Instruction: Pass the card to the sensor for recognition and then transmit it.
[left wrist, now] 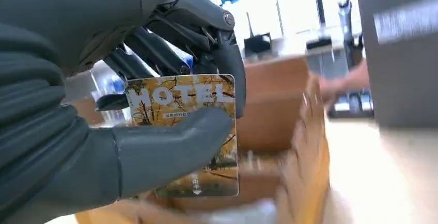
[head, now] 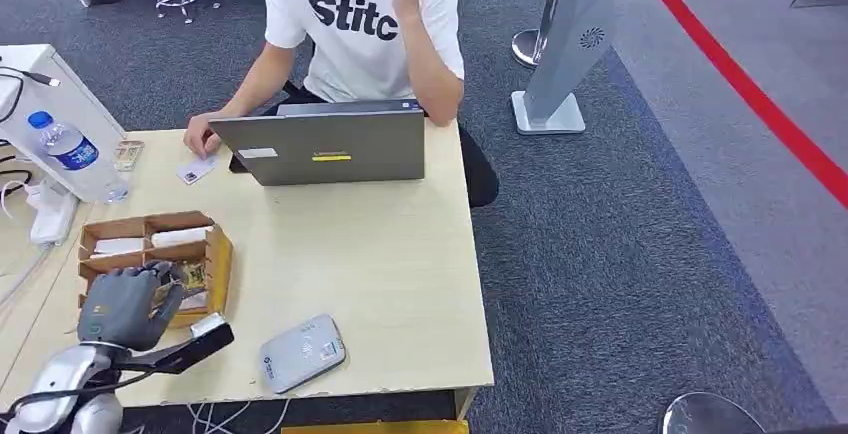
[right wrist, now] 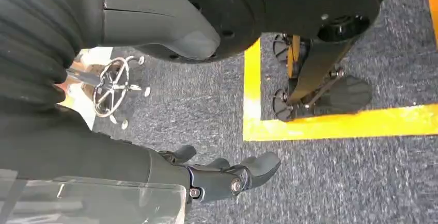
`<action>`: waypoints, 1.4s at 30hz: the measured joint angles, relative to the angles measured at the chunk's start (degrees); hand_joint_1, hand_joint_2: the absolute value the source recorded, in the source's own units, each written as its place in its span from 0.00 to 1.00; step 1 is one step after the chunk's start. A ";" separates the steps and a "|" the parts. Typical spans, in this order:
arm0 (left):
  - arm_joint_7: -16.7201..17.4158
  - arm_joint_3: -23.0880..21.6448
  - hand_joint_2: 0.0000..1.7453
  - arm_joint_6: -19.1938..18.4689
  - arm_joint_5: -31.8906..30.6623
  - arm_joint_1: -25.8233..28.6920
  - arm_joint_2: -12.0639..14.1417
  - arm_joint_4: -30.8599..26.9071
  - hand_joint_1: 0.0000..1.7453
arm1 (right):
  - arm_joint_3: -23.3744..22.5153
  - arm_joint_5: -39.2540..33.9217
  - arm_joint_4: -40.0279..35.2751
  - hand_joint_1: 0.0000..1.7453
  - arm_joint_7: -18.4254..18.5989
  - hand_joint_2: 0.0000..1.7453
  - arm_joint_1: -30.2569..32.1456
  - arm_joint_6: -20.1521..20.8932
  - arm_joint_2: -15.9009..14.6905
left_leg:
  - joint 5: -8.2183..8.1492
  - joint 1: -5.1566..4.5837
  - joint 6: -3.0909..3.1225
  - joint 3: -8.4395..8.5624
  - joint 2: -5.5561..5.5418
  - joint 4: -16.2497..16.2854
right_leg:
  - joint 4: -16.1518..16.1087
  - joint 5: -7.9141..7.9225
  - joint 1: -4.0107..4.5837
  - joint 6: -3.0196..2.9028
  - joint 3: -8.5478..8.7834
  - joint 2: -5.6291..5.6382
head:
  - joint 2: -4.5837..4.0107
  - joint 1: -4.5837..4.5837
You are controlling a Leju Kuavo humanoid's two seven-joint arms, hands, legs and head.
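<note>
Left robot hand [left wrist: 103, 146] is clamped on the yellow-and-brown card printed "HOTEL" [left wrist: 183, 131]: the thick grey thumb lies across the card's face and the darker fingers [left wrist: 227, 69] back it from behind. In the head view this left robot hand [head: 125, 304] sits over the near-left part of the light wooden surface [head: 400, 264], directly above the tan cardboard compartment box [head: 150, 244], with the card [head: 190, 276] just visible at the fingers. The card is clear of the box floor as far as the wrist view shows.

Left of the box stand a clear plastic water bottle with a blue label [head: 72, 149] and a white power strip [head: 50, 212]. Just right of the hand, near the surface's front edge, lies the flat grey rounded sensor pad [head: 302, 352], apart from the card. Behind it, across the surface, an open grey laptop [head: 325, 144] stands with its back to the robot; a person in a white T-shirt [head: 360, 24] sits behind it, one hand resting beside a small white card [head: 196, 170].

Right robot hand [right wrist: 227, 175] hangs over blue-grey carpet [right wrist: 335, 182] marked with yellow tape [right wrist: 335, 123]; its fingers are loosely curled with nothing in them.
</note>
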 joint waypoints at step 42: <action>-0.83 13.66 1.00 7.67 3.45 -9.08 -2.82 9.07 0.00 | 0.00 4.04 0.00 0.00 4.79 1.00 0.10 -0.41 0.52 | 0.01 -0.01 0.02 0.00 0.02 0.00 | -0.01 0.04 -0.01 -0.05 0.02 0.00 | 0.00 0.00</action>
